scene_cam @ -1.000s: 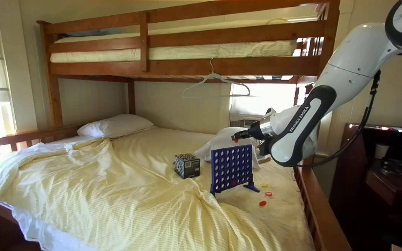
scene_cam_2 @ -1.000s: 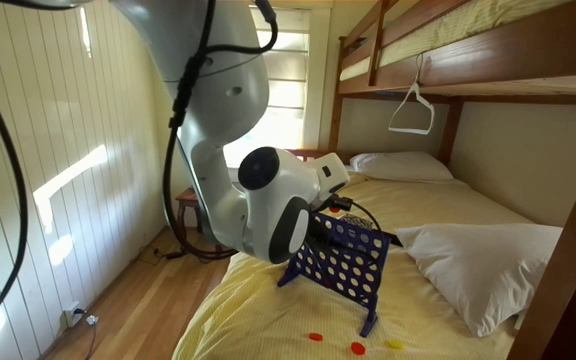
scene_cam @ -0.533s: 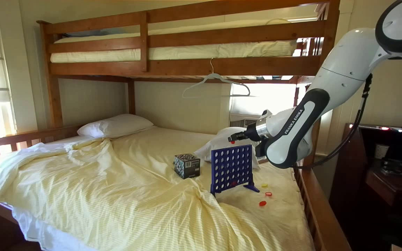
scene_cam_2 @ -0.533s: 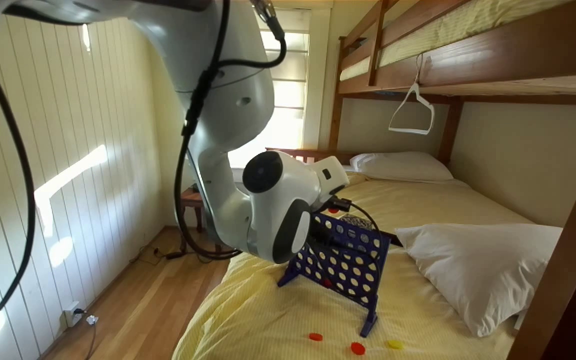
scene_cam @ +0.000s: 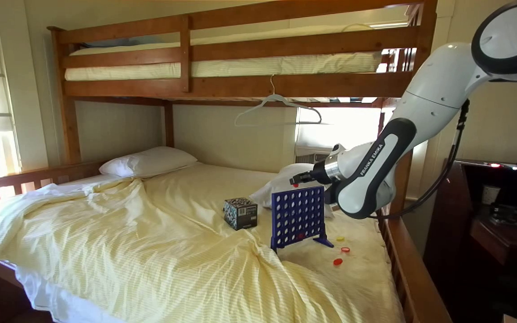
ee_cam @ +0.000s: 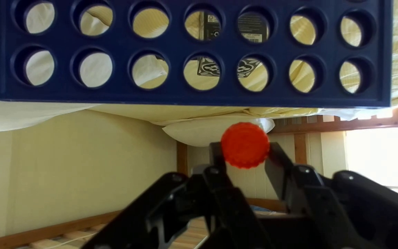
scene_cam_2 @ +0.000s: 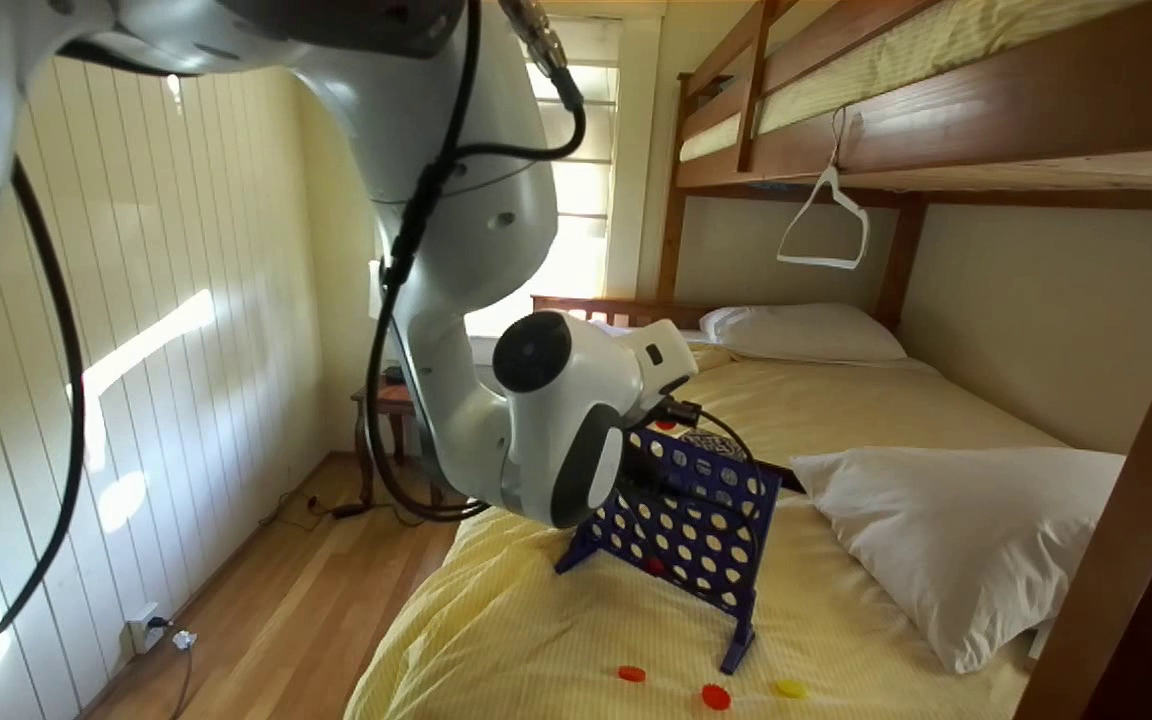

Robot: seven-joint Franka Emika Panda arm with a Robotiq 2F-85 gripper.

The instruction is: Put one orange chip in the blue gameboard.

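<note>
Orange chip [ee_cam: 245,145]: picked up, seen near wrist view's centre; insertion apparently left.
Claw [ee_cam: 245,149]: closed on the chip's edges.
Board [ee_cam: 176,46]: seen across frame top.

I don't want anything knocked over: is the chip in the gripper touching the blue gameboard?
Apart. In the wrist view, a strip of yellow bedding shows between the chip and the top edge of the gameboard.

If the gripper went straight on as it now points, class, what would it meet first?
Likely the yellow bedding beyond the blue gameboard. Holding an orange chip, the gripper points just over the board's top edge, but depth leaves clearance uncertain.
</note>
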